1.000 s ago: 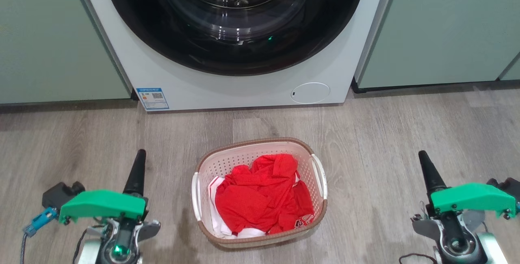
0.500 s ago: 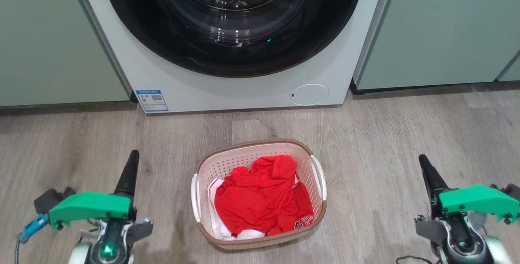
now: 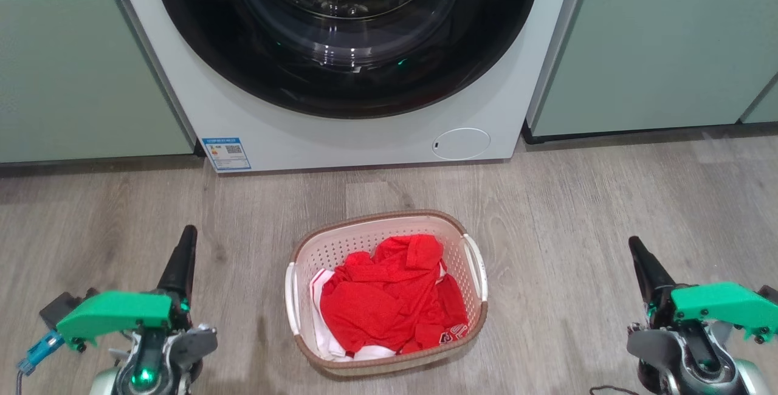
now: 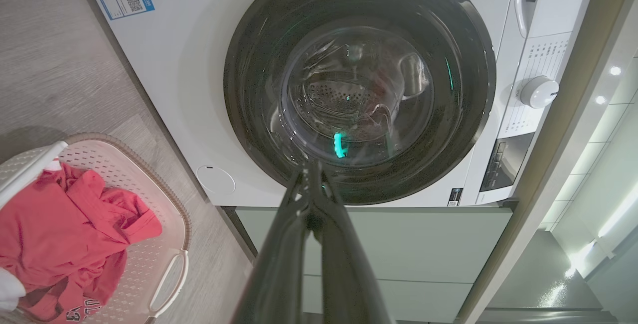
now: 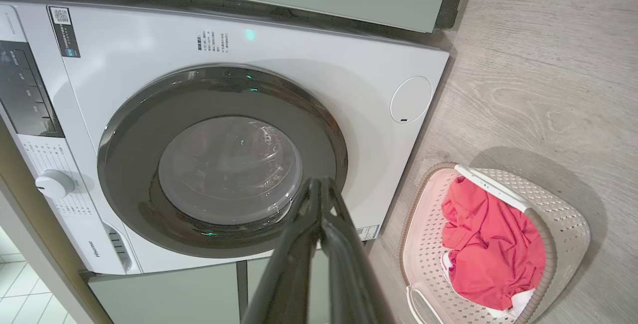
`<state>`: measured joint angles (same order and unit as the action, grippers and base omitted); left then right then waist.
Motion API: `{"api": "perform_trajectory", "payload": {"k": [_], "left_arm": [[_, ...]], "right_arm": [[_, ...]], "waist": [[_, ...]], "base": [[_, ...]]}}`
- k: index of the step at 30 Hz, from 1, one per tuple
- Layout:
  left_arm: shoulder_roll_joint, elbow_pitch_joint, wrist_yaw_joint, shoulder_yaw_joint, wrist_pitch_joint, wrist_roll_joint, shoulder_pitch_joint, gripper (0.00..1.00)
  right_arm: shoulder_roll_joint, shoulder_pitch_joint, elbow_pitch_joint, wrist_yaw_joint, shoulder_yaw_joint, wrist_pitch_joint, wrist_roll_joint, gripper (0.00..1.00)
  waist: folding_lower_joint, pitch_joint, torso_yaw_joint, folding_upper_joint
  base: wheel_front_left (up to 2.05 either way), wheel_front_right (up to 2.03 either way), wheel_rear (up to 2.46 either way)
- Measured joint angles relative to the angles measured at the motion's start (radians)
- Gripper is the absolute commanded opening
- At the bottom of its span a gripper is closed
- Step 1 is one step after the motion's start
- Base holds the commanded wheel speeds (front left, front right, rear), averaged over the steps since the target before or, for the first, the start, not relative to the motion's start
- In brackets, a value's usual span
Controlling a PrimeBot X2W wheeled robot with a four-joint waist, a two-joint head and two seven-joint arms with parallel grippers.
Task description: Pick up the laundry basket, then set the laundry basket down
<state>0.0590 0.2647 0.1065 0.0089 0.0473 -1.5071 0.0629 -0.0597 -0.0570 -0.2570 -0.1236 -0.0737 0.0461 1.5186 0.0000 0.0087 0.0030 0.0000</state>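
Observation:
The laundry basket [image 3: 377,238] is cream plastic with perforated walls, a brown rim and white side handles. It stands on the floor in front of the washing machine with red and white clothes [image 3: 389,298] in it. It also sits at the lower left of the left wrist view [image 4: 164,244] and the lower right of the right wrist view [image 5: 563,229]. My left gripper [image 3: 187,234] is shut and empty, well left of the basket. On the far right my right gripper [image 3: 635,244] is likewise shut with nothing in it. Both point at the machine [image 4: 311,167] [image 5: 319,182].
A white front-loading washing machine [image 3: 364,133] with a dark round door stands just behind the basket. Pale green cabinets [image 3: 79,79] flank it on both sides. Grey wood-look floor [image 3: 577,212] lies between each gripper and the basket.
The head view has tilted slightly, shifting the scene down. Both grippers have drawn back and outward, away from the basket. The basket stays where it was.

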Motion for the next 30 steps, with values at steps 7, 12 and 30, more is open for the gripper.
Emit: {"api": "perform_trajectory", "payload": {"k": [7,12,30], "left_arm": [[0.0,0.004,0.009,0.019,0.021,-0.068,0.0,0.0],[0.0,0.009,0.017,0.035,0.032,-0.117,0.0,0.0],[-0.001,0.009,0.017,0.04,0.041,-0.123,0.0,0.0]], "right_arm": [[0.0,0.0,-0.008,0.0,-0.017,0.024,0.059,0.0],[0.0,0.0,-0.016,0.0,-0.024,0.037,0.104,0.0],[0.001,0.0,-0.018,0.0,-0.031,0.041,0.11,0.0]], "waist": [[0.0,-0.003,-0.002,0.0],[0.0,-0.006,-0.003,0.0],[0.0,-0.006,-0.003,0.0]], "base": [[0.0,0.0,0.0],[0.0,0.0,0.0],[0.0,0.0,0.0]]}}
